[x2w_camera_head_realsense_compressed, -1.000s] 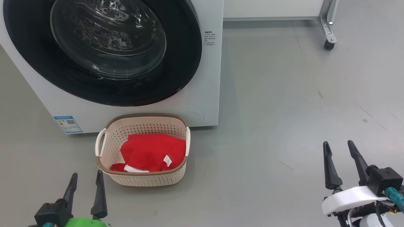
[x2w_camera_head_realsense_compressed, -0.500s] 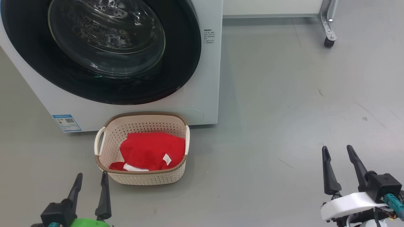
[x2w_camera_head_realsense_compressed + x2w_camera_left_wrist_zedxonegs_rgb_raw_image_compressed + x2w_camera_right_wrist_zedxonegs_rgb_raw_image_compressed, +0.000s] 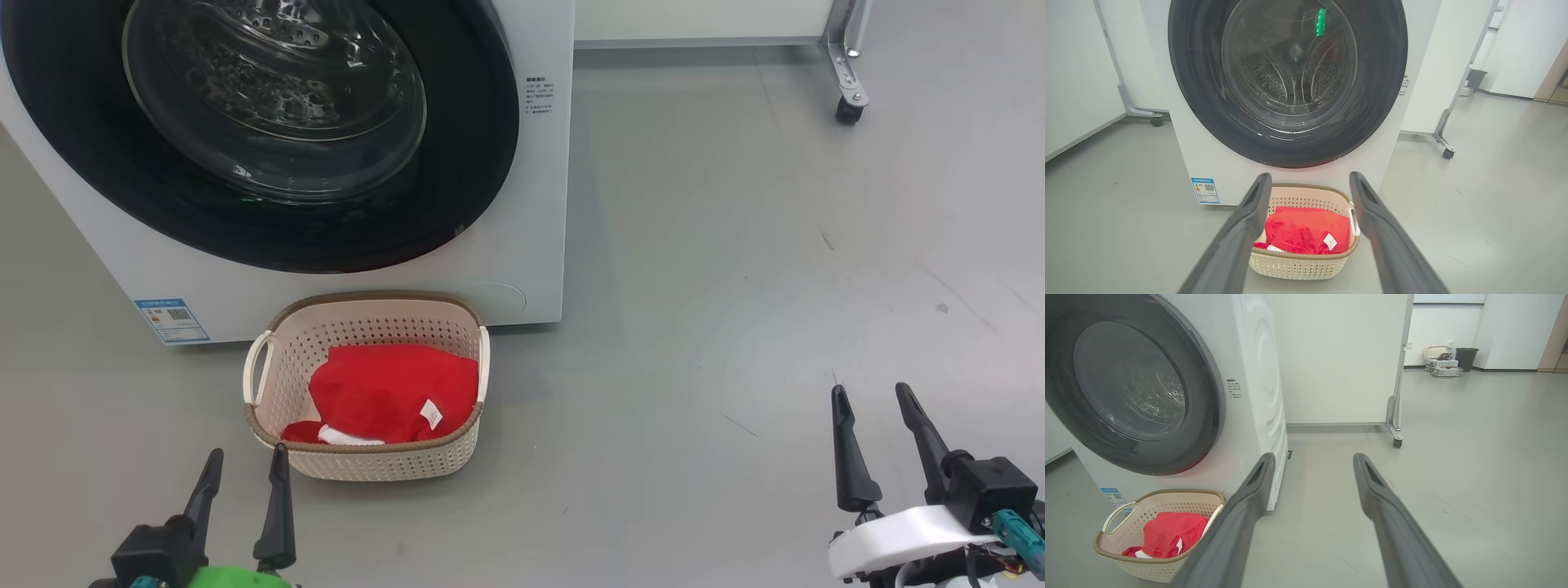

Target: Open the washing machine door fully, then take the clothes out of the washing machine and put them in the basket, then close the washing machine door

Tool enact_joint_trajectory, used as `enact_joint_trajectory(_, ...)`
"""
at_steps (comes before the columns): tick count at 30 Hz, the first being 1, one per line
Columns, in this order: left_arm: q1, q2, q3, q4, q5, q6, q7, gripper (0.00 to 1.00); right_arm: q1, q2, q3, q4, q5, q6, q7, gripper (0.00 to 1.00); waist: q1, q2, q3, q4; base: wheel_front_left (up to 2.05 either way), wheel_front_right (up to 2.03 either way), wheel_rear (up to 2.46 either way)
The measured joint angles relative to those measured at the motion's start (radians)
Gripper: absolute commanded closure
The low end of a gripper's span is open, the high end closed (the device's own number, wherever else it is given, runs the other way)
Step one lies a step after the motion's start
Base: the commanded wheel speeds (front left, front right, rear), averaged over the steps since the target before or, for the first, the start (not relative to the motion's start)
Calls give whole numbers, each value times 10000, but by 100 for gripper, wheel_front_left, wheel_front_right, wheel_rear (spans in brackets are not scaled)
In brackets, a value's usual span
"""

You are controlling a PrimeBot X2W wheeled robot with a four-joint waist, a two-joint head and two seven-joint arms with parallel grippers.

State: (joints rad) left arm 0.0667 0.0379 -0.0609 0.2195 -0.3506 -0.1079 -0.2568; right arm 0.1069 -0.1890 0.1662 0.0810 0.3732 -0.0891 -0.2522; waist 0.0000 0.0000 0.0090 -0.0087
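Both grippers low, jaws wide, nothing held.
L gripper [image 3: 248, 452] sits lower left in head view, R gripper [image 3: 869, 390] lower right, well apart. Each pair of dark fingers points up the view, spread, tips free. L wrist shell [image 3: 237, 578] green, R wrist shell [image 3: 906, 527] white.

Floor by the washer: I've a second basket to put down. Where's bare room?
The widest bare floor lies right of the washing machine and basket, between the wheeled panel leg and the right gripper. A narrower strip lies left of the basket, below the blue sticker. Tight: between basket and the left gripper.
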Motion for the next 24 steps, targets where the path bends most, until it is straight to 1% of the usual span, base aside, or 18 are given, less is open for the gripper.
enact_joint_trajectory(3,2,0,-2,10,-13,0,0,0,18,8,-38,-6,-54,8,0,0,0,0,-14,0,0,0,0)
enact_joint_trajectory(5,2,0,-6,10,-13,-2,0,0,39,12,-59,-17,-63,82,0,0,0,0,-22,0,0,0,0)
enact_joint_trajectory(13,5,0,-15,10,-15,-23,0,0,64,84,-128,-38,-107,92,0,0,0,0,-36,12,0,0,0)
enact_joint_trajectory(17,7,0,-13,8,-17,-25,0,0,83,104,-167,-42,-144,173,0,0,0,0,-36,18,0,0,0)
enact_joint_trajectory(24,8,0,-8,6,-65,-27,0,0,170,180,-221,-56,-199,178,0,0,0,0,-31,23,0,0,0)
